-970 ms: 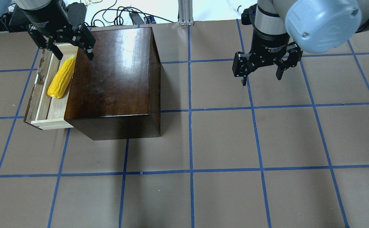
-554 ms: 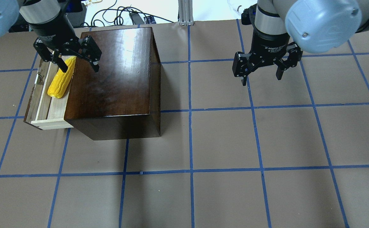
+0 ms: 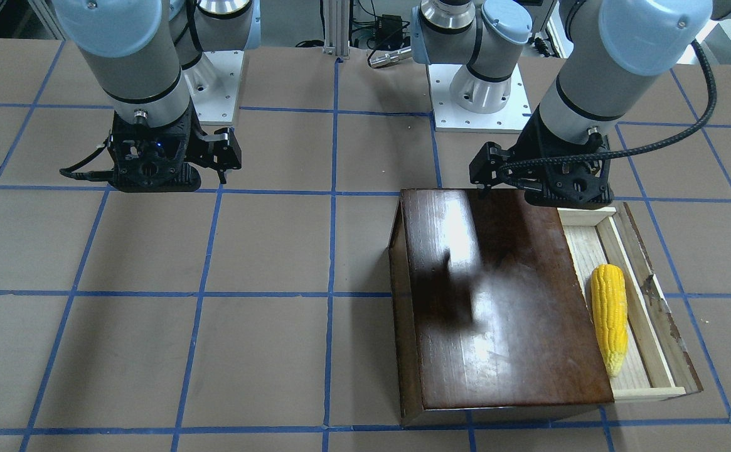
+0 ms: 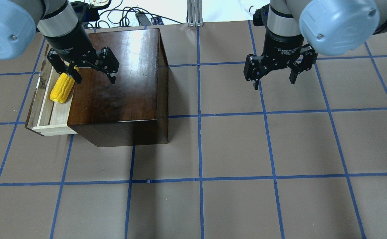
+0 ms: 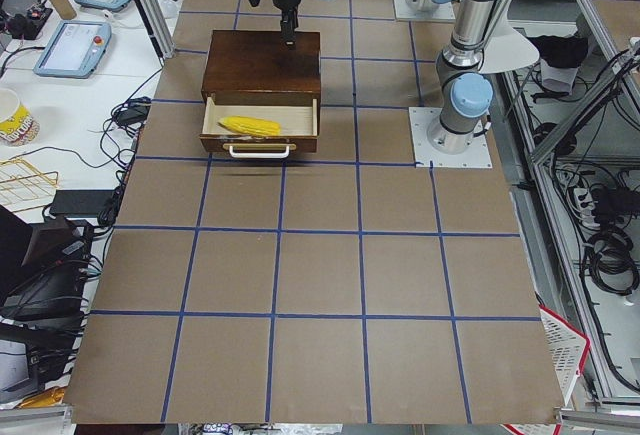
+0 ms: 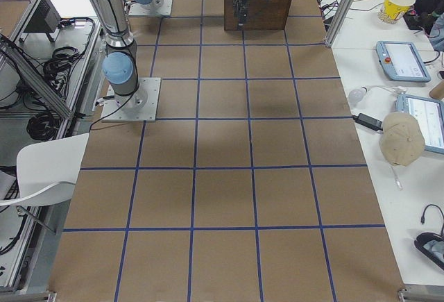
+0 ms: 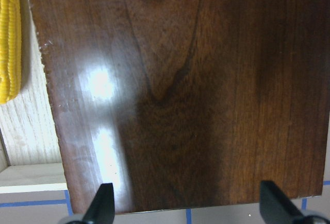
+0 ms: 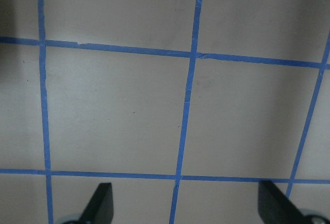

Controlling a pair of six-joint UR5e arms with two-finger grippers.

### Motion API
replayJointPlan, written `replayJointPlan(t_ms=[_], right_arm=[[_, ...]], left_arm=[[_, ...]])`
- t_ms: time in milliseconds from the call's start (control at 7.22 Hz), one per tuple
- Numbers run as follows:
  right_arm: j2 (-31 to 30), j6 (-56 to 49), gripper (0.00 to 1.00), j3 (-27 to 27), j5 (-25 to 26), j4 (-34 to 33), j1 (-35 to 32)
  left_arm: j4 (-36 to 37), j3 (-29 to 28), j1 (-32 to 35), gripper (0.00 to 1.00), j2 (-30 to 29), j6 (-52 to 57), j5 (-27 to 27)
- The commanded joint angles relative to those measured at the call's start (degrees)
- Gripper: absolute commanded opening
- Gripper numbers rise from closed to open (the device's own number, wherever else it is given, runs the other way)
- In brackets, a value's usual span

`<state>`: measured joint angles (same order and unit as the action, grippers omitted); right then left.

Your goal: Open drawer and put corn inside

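The pale wood drawer [image 4: 44, 114] stands pulled out of the dark-brown box [image 4: 120, 79]. The yellow corn [image 4: 61, 89] lies inside it, also in the front view [image 3: 610, 317], the left side view [image 5: 250, 126] and the left wrist view [image 7: 9, 44]. My left gripper [image 4: 94, 77] is open and empty, hovering over the box top beside the drawer; its fingertips [image 7: 103, 206] frame the box top. My right gripper [image 4: 274, 79] is open and empty, above bare table far to the right of the box.
The table is brown paper with a blue tape grid [image 4: 200, 116]. Cables and a metal post [image 4: 193, 13] lie at the far edge. The drawer has a white handle [image 5: 260, 152]. Arm bases [image 3: 478, 94] stand behind the box.
My left gripper has moved from above the drawer's far end toward the right and nearer, over the box top. The corn, drawer and right gripper have not moved.
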<state>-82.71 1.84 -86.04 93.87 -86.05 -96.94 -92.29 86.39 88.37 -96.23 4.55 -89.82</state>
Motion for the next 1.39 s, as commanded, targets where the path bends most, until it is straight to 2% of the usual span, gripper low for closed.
replayJointPlan(t_ms=[0,1247], right_arm=[[0.0,0.0,1.0,0.0,0.0,0.0,0.0],[0.0,0.0,1.0,0.0,0.0,0.0,0.0]], left_arm=[[0.1,1.3,0.3,1.0,0.8,-0.6,0.0],[1.7,2.6,0.3,1.0,1.9,-0.2,-0.1]])
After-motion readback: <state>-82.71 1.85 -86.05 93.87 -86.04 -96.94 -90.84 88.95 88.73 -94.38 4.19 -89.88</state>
